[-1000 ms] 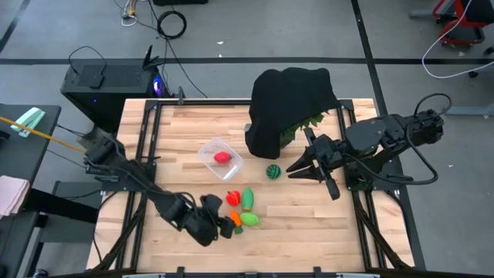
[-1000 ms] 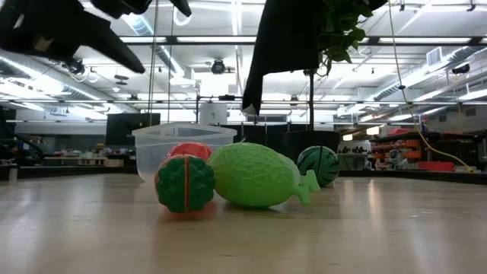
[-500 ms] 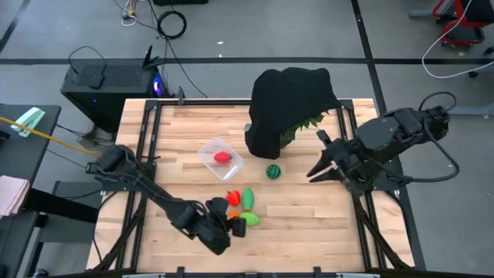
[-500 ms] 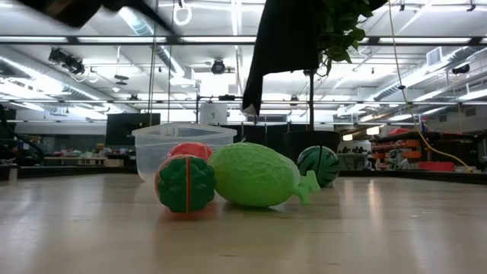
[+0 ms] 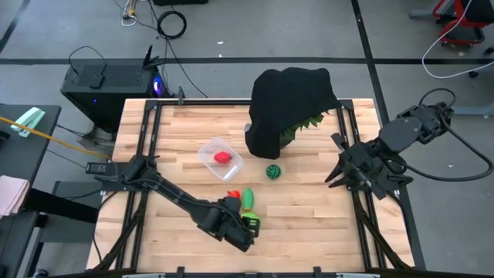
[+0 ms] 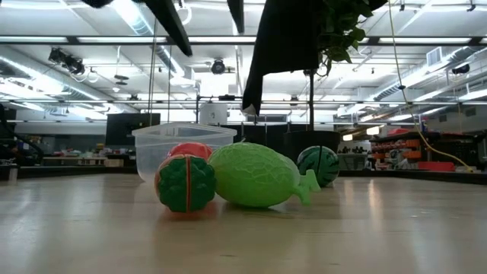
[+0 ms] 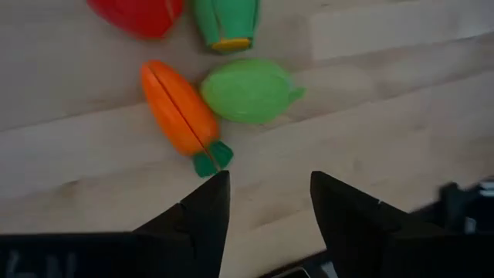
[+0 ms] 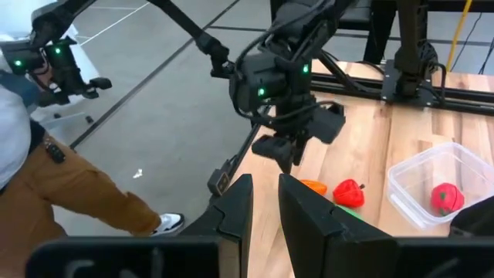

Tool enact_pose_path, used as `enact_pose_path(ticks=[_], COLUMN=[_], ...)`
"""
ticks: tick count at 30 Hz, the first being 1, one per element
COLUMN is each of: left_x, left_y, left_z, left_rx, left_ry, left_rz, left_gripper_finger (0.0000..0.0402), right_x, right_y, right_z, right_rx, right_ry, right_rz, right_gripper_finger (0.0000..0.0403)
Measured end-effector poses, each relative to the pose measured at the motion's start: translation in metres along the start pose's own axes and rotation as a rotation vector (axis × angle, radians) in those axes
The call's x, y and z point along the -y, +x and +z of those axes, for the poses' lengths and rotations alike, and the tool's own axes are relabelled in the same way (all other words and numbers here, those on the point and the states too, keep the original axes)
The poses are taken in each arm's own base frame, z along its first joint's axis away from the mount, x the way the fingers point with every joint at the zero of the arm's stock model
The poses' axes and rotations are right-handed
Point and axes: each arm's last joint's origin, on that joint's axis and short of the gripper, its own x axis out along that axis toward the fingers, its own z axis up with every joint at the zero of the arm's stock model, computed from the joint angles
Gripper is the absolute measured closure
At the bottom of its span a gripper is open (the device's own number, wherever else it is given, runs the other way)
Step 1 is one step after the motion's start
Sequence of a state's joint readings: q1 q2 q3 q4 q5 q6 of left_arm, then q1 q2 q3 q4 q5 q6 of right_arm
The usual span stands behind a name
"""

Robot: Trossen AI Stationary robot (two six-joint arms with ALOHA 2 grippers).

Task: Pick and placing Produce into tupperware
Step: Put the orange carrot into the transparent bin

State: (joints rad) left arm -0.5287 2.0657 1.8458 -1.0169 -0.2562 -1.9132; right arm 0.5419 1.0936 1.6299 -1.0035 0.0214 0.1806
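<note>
With one red toy fruit (image 5: 222,157) already in the small clear plastic tupperware box (image 5: 208,150), the left gripper (image 7: 266,202), fingers parted and empty, hovers above the orange toy carrot (image 7: 179,110) on the wooden bench (image 5: 309,216), so the next move is probably to descend and close on it.

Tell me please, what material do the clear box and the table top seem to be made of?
The clear box looks like thin see-through plastic, slightly milky, with a glossy rim: the red piece inside shows through its wall. The table top looks like pale wood in glued strips, with a smooth matte finish; grain lines and board joints are visible.
</note>
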Motion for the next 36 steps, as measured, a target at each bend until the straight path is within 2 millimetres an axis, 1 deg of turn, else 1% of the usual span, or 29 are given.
enact_pose_path(ticks=[5,11,14,18,21,25,36], left_x=[-0.008,-0.012,-0.013,-0.012,-0.010,-0.008,-0.011], left_y=[0.003,0.007,0.015,0.031,0.040,0.042,0.045], left_z=[0.005,0.004,0.004,0.001,-0.001,-0.001,0.011], left_rx=[0.036,0.049,0.058,0.057,0.024,0.014,0.054], left_ry=[-0.040,-0.038,-0.035,-0.036,-0.037,-0.026,-0.129], left_rz=[0.094,0.136,0.156,0.168,0.166,0.154,0.215], left_gripper_finger=[0.0216,0.0220,0.0213,0.0199,0.0191,0.0187,0.0217], right_x=[0.000,0.000,0.000,0.000,0.000,0.000,0.000], right_y=[0.000,0.000,0.001,0.002,0.002,0.002,0.002], right_z=[-0.001,-0.001,-0.001,-0.002,-0.002,-0.002,-0.002], right_rx=[-0.010,-0.018,-0.021,-0.027,-0.029,-0.030,-0.030], right_ry=[-0.003,-0.010,-0.011,-0.016,-0.016,-0.016,-0.016], right_rz=[0.005,0.014,0.019,0.018,0.017,0.017,0.017], right_gripper_finger=[0.0331,0.0332,0.0331,0.0331,0.0331,0.0331,0.0331])
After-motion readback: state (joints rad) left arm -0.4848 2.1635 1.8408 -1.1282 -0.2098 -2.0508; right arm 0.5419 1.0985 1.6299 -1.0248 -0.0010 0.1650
